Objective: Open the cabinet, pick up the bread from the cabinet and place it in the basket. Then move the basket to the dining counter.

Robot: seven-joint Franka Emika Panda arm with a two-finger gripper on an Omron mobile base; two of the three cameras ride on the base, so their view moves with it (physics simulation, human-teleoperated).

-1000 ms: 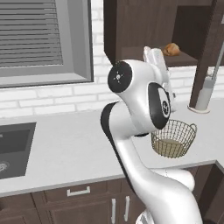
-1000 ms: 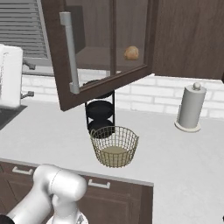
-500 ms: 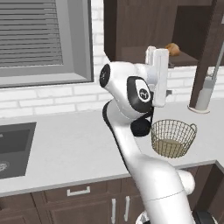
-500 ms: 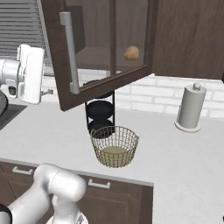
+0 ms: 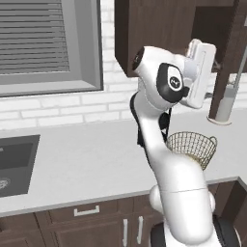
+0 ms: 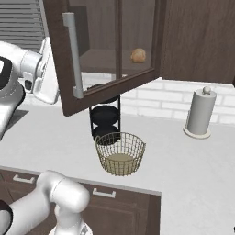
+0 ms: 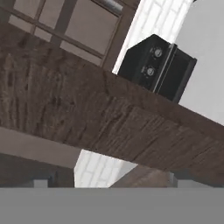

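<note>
Cabinet (image 6: 110,50) door stands swung open now, its long silver handle (image 6: 72,55) hanging free out over the counter (image 6: 183,160), and the arm has moved only a little in the last second: a moment ago its hand was already up beside the cabinet, and it is still raised to the level of the open shelf, off to the left of the door as the right base view shows it. The gripper (image 5: 200,79) is up by the cabinet opening in the left base view, but its fingers are turned away, and the hand view shows only their pale stubs at the bottom edge, so I cannot tell whether it is open or closed; it does not appear to carry anything. That hand view looks across the dark wooden edge of the door (image 7: 105,118) toward a black appliance (image 7: 155,65) against the white brick wall. The bread (image 6: 138,55) sits on the shelf inside the cabinet, seen through the door's glass, untouched. The basket (image 6: 120,153) waits on the counter right below, just in front of the black tiered rack (image 6: 104,120), with a paper-towel holder (image 6: 200,112) well off to the side. To my eye the opening is still going on; the hand is on the door's inner side to push it wider.
</note>
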